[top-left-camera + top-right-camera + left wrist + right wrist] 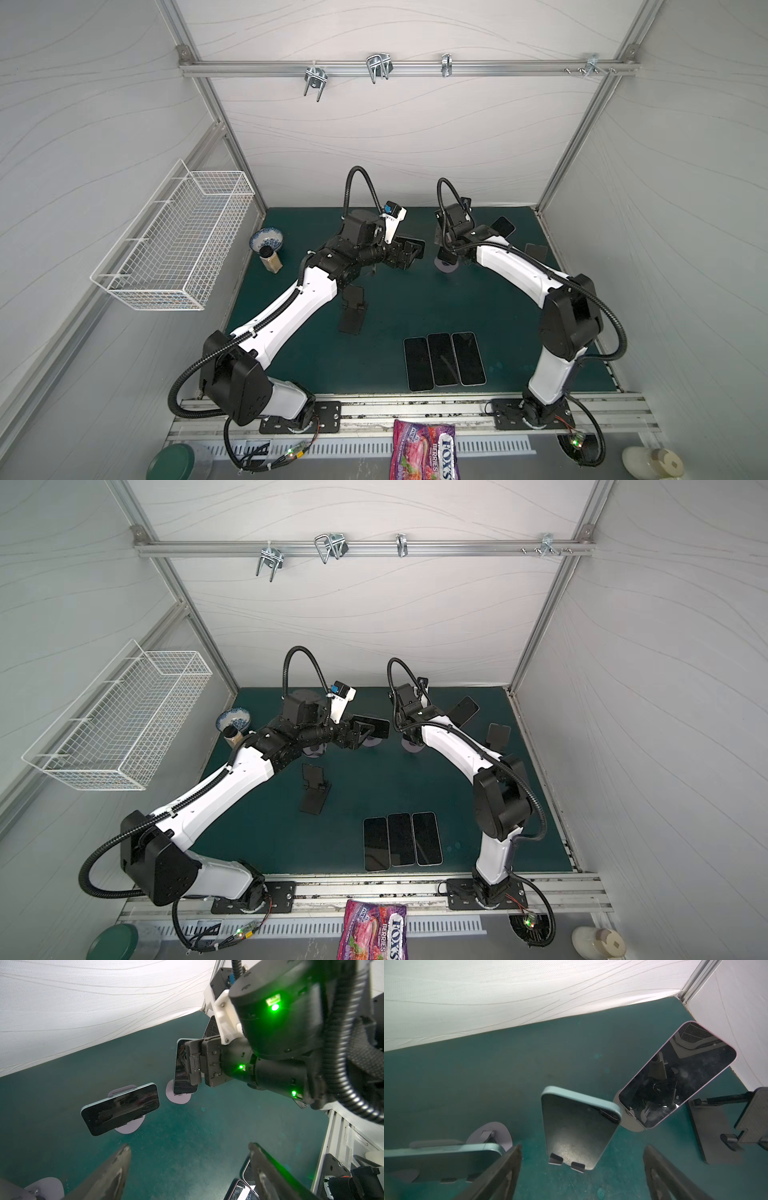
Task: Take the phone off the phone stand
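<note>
Right wrist view: I saw the phone (577,1132) propped upright on its stand (555,1160), on the green mat (467,1084) near the back wall (488,1001). The right gripper (582,1148) held its fingers wide apart, the phone just ahead between them. The left gripper (189,1146) hovered nearby, fingers apart, empty.

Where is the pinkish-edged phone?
In both top views the pinkish-edged phone stands tilted at the back right of the green mat, beside the right arm, next to a black stand.
</note>
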### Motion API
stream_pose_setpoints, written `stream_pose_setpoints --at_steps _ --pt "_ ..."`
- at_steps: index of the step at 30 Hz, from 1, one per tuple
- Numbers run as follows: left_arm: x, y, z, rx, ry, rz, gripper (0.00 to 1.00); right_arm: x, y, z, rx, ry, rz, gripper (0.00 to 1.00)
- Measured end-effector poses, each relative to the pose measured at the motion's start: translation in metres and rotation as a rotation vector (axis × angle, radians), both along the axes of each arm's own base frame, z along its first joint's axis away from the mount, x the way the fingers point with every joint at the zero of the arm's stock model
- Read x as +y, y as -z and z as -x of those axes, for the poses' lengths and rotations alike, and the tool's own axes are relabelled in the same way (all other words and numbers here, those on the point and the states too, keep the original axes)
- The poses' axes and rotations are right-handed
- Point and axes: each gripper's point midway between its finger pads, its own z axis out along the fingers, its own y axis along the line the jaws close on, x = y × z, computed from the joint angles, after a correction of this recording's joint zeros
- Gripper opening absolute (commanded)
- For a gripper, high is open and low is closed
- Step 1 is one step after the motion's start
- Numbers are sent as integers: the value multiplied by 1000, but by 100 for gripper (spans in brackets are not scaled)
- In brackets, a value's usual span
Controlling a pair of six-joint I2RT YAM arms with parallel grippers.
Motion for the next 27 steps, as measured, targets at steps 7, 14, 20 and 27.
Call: stream_pose_setpoints --at_steps 7,14,20,27 --pt "0 0 0 7 -3 4 90 -1 -4 -7 -20 23 17 92" --pt "0 2 2 18 -3 1 90 -2 -2 -11 -26 38 33 92" --pt "0 6 4 30 -1 -8 90 3 11 -19 -10 41 45 92" --pt "-9 7 12 31 32 -19 90 5 16 -23 -8 57 39 92"
